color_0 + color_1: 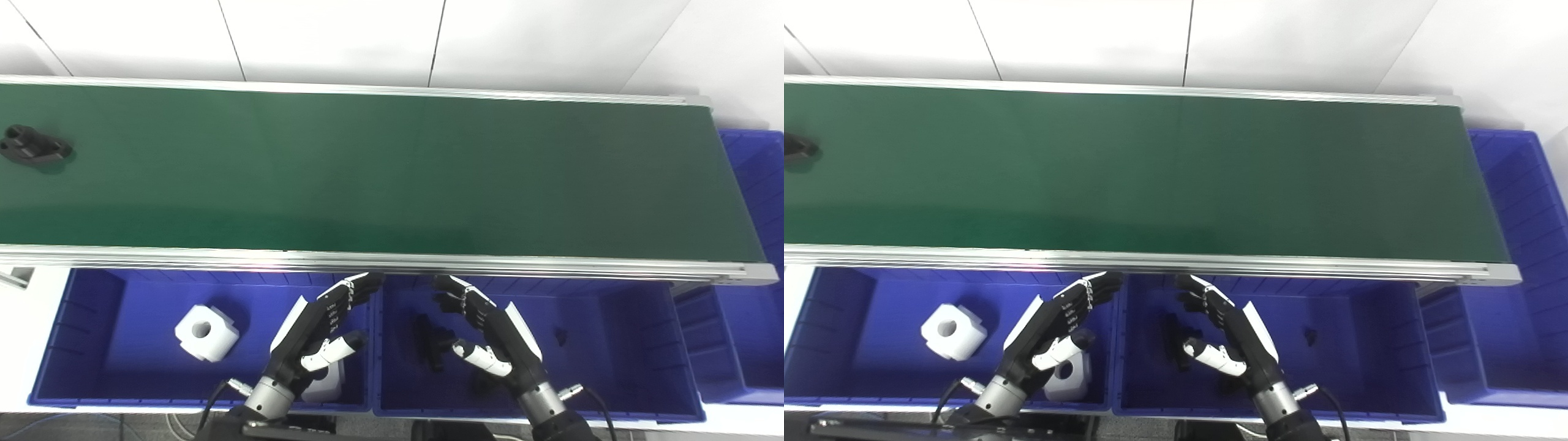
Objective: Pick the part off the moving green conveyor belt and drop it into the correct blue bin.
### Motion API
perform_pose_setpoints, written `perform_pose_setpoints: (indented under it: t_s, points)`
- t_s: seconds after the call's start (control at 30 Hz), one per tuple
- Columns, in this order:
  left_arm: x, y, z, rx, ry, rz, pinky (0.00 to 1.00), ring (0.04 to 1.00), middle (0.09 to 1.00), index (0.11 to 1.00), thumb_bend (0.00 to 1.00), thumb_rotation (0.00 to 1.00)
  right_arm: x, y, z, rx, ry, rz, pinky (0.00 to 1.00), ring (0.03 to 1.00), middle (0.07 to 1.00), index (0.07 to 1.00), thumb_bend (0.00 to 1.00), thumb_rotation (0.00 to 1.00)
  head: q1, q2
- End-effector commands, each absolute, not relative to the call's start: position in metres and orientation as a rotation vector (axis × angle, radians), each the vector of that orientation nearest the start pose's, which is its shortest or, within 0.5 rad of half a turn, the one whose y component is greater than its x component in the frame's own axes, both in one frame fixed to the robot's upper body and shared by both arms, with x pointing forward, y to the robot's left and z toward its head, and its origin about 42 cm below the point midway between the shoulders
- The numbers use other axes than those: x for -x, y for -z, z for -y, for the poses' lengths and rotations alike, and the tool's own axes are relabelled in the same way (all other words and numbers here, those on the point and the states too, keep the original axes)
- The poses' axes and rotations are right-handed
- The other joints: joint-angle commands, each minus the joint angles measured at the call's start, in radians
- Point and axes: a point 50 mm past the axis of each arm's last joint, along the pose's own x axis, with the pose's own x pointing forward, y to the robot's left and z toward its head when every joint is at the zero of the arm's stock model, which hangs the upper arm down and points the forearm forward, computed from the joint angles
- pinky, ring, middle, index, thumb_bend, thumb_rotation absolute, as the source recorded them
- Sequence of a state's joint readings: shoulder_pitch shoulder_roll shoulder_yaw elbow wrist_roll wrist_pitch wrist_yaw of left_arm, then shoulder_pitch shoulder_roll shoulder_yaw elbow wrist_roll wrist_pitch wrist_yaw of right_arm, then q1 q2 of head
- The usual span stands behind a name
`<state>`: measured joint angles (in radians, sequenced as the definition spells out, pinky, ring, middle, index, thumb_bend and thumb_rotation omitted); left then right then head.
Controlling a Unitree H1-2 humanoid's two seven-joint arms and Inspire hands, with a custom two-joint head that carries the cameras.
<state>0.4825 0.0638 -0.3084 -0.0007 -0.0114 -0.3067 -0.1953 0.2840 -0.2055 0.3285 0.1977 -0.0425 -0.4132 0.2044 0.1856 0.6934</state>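
Waiting step: both hands, left hand and right hand, are hovering spread and empty over the blue bins while the black part is riding the green belt at 9 o'clock, likely needing a timed left reach.

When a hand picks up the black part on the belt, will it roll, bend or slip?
The black part looks like a rigid moulded block, so it probably won't bend. It lies flat and low on the green belt, so rolling seems unlikely. Its lobed, uneven outline may make the grip shift slightly.
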Motion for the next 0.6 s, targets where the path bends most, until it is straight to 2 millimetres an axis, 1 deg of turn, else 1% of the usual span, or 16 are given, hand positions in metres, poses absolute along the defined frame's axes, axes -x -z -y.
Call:
perform_pose_setpoints:
  t_s: [0.0,0.57]
  points:
    - [-0.0933,-0.0309,-0.1587,0.069,0.379,-0.119,0.89,0.884,0.863,0.805,0.83,0.70,-0.1465,-0.0101,0.2001,0.136,-0.518,-0.031,0.80,0.825,0.859,0.853,0.86,0.75,0.001,0.001]
    - [-0.0931,-0.0293,-0.1594,0.074,0.385,-0.130,0.91,0.893,0.867,0.808,0.85,0.71,-0.1467,-0.0101,0.1997,0.145,-0.514,-0.030,0.79,0.823,0.853,0.850,0.86,0.74,-0.001,-0.002]
